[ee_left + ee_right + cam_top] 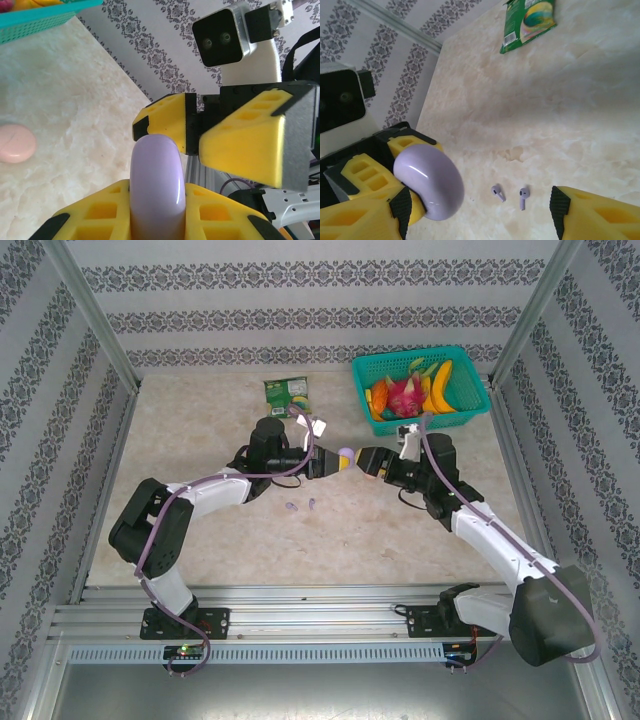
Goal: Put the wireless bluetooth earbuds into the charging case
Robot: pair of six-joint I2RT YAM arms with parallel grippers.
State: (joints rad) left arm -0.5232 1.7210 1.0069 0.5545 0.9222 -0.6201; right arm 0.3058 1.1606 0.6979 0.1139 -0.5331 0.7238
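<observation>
My left gripper (330,460) is shut on a lavender round charging case (346,454), held edge-on above the table's middle; the case (157,185) stands between its yellow fingers (95,220). My right gripper (362,462) faces it from the right, open. In the right wrist view the case (427,182) sits just by the right gripper's (477,210) left finger (365,220), with a wide gap to the other finger. The case lid looks closed. Two lavender earbuds (498,192) (522,196) lie loose on the table below, also seen from above (291,507) (311,503).
A pale pink round case (15,143) lies on the table. A teal basket (400,352) with fruit stands at the back right. A green snack bag (287,392) lies at the back middle. Patterned walls and metal rails close the table in.
</observation>
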